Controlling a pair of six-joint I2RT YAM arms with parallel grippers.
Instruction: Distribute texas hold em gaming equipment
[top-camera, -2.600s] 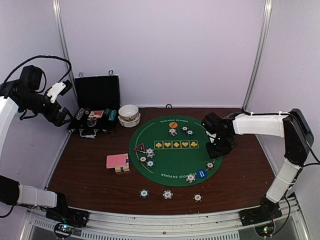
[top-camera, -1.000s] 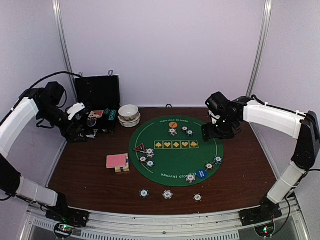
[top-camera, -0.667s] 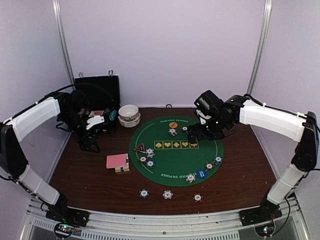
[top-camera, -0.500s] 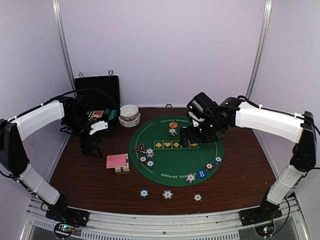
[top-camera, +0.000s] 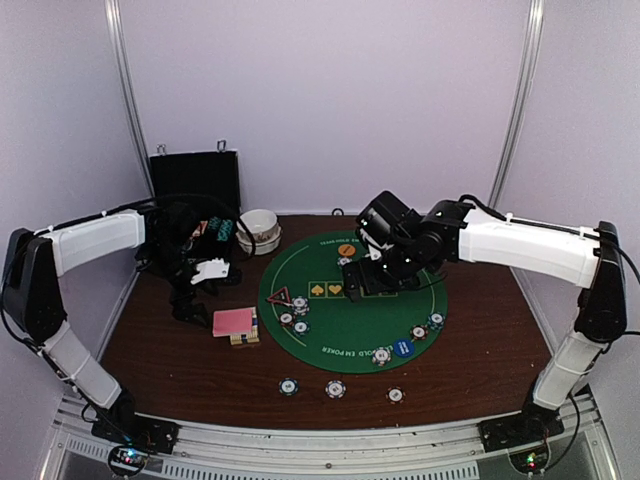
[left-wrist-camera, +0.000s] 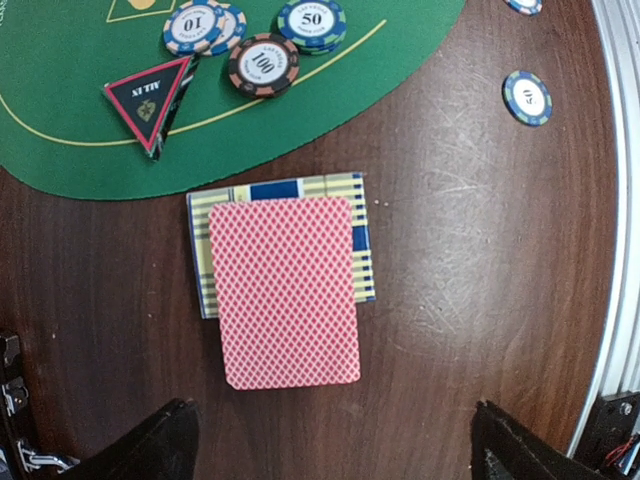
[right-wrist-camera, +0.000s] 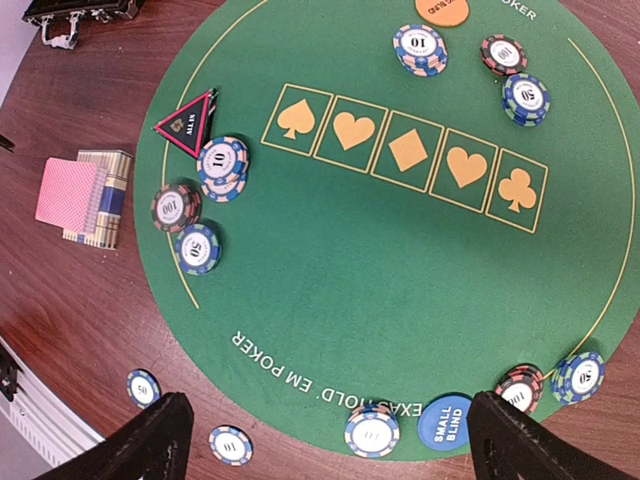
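Both released: left gripper (left-wrist-camera: 332, 420) hangs over the pink-backed playing card deck (left-wrist-camera: 287, 290) on a striped yellow-blue box (left-wrist-camera: 366, 250) toward the brown wooden desk's (left-wrist-camera: 480, 250) left edge, right gripper (right-wrist-camera: 330, 410) over the round green felt mat (right-wrist-camera: 380, 270); centre, drop, pinch 1 top card only.

Looks like a robotics lab test cell, not a card room. Closed in by plain pale panels (top-camera: 330, 100) and thin metal uprights (top-camera: 123, 90) from 9 round to 3 o'clock. Has white robot arms (top-camera: 530, 245) bolted to an aluminium rail (top-camera: 330, 448) at 6 o'clock. Holds one brown wooden worktop (top-camera: 480, 340) with a green felt mat (top-camera: 345, 325) at centre.
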